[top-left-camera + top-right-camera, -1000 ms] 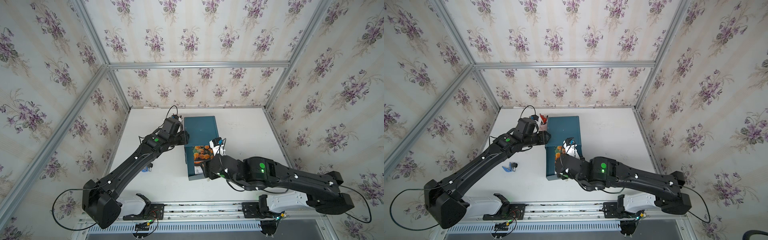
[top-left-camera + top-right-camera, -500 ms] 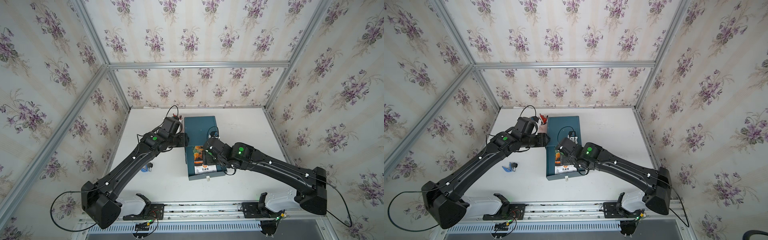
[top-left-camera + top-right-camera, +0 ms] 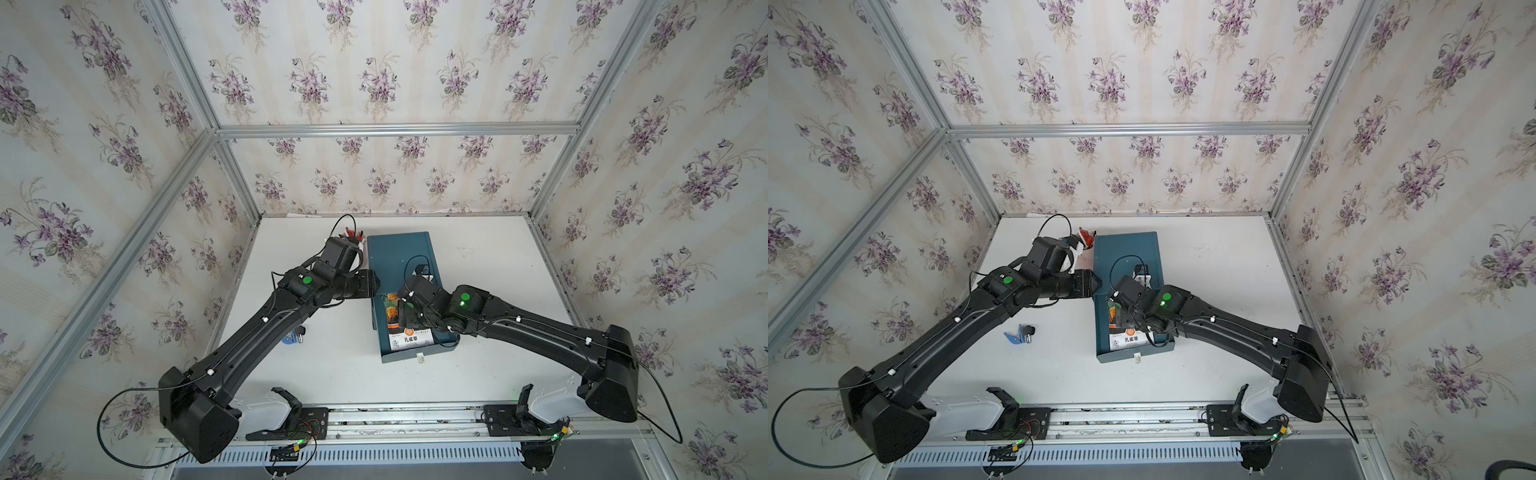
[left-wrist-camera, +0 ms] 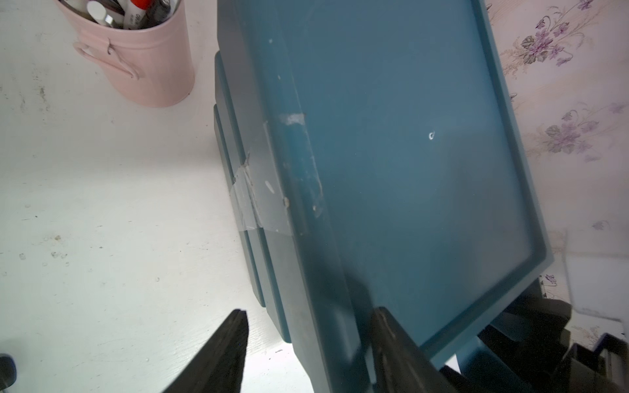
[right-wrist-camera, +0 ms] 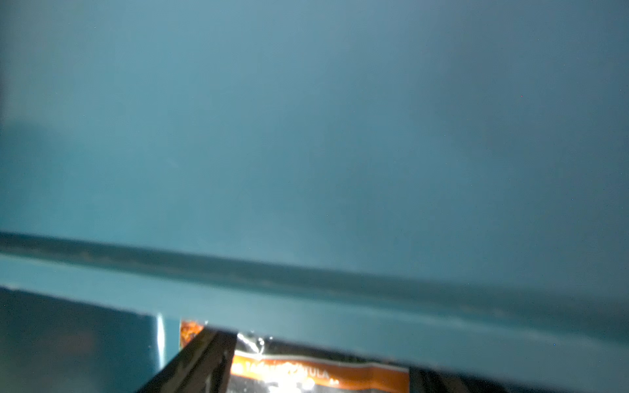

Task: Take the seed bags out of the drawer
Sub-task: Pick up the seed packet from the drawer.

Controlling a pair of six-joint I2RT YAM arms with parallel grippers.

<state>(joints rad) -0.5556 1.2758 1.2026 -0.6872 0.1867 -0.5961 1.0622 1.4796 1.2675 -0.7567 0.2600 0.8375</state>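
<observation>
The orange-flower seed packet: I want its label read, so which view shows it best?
A top view: the glossy orange-flower seed packet lies in the open teal drawer, white label bare, upper part under the right arm. The right wrist view catches only a blurred orange strip; the left wrist view shows none of it.

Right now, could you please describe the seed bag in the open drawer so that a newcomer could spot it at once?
On the white table stands a teal drawer cabinet with its drawer pulled out toward the robot's base. The seed bag lies flat in that drawer, partly under the right arm. It alone shows orange blooms above a white label strip.
</observation>
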